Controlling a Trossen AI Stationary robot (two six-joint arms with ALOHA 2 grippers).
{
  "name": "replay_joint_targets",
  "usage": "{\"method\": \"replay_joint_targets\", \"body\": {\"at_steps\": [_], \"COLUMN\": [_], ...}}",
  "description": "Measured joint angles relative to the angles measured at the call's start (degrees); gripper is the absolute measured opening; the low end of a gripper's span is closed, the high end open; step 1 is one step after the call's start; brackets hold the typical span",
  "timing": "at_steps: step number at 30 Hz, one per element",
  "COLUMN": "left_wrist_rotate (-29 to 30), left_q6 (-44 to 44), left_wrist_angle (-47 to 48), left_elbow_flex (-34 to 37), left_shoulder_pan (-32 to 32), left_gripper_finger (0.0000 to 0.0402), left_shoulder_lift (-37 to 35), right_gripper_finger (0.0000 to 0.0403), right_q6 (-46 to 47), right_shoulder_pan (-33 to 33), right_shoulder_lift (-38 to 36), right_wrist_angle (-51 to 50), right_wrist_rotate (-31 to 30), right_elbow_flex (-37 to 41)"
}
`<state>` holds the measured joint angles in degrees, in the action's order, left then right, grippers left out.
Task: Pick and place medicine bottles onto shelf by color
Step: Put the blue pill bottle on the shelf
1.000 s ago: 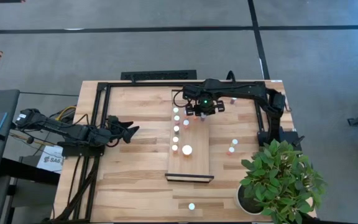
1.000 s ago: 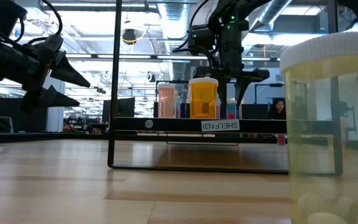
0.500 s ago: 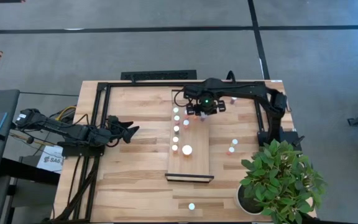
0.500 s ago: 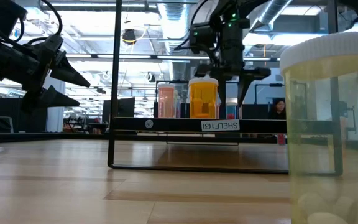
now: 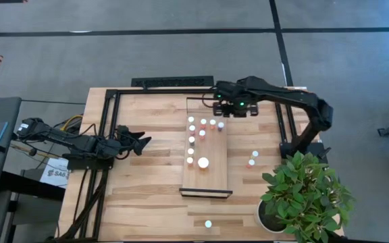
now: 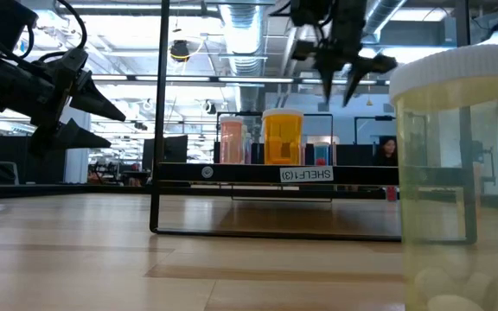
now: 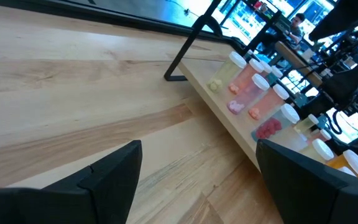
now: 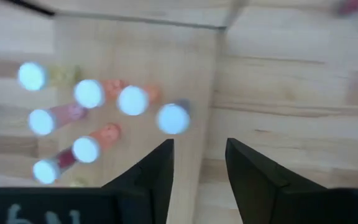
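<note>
The shelf (image 5: 215,179) lies lengthwise at the table's middle. Several white-capped medicine bottles (image 5: 203,123) stand upright on its far half, and a larger-capped one (image 5: 203,163) stands nearer; in the low view it shows orange (image 6: 283,138). My right gripper (image 5: 234,109) hangs open above the shelf's far right corner, fingers pointing down, with nothing between them (image 8: 199,155). In the low view it is high above the bottles (image 6: 346,73). My left gripper (image 5: 140,142) waits open at the table's left, aimed at the shelf (image 7: 229,127).
Two bottles (image 5: 253,158) stand on the table right of the shelf, and one (image 5: 208,223) stands by the near edge, looming large in the low view (image 6: 456,173). A potted plant (image 5: 306,196) fills the near right corner. A black frame (image 5: 107,135) borders the far and left sides.
My right gripper has risen from among the bottles on the shelf's far part and drawn toward the table's far right. Two bottles it covered now show in the row there. The bottles stay where they were.
</note>
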<state>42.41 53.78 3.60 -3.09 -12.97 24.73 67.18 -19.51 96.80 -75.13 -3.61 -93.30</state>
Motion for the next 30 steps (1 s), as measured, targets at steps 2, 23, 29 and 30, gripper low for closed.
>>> {"method": "replay_joint_targets", "body": {"at_steps": [2,23,29,30], "left_wrist_rotate": [0.02,0.00,0.01,0.00], "left_q6": [0.00,0.00,0.00,0.00], "left_wrist_angle": [0.00,0.00,0.00,0.00], "left_elbow_flex": [0.00,0.00,0.00,0.00], "left_shoulder_pan": [0.00,0.00,-0.01,-0.02], "left_gripper_finger": [0.0303,0.0303,0.0303,0.0303], "left_shoulder_lift": [0.00,0.00,-0.01,0.00], "right_gripper_finger": [0.0160,0.0136,0.0138,0.0142], "right_q6": [2.65,7.75,7.55,7.53], "right_shoulder_pan": [-0.23,-19.89,-23.45,-23.86], "right_shoulder_lift": [-1.86,-11.85,-11.16,-11.17], "right_wrist_angle": [-2.71,4.59,12.21,13.17], "right_wrist_rotate": [-1.75,4.39,3.68,3.66], "right_elbow_flex": [0.00,24.26,26.97,27.52]}}
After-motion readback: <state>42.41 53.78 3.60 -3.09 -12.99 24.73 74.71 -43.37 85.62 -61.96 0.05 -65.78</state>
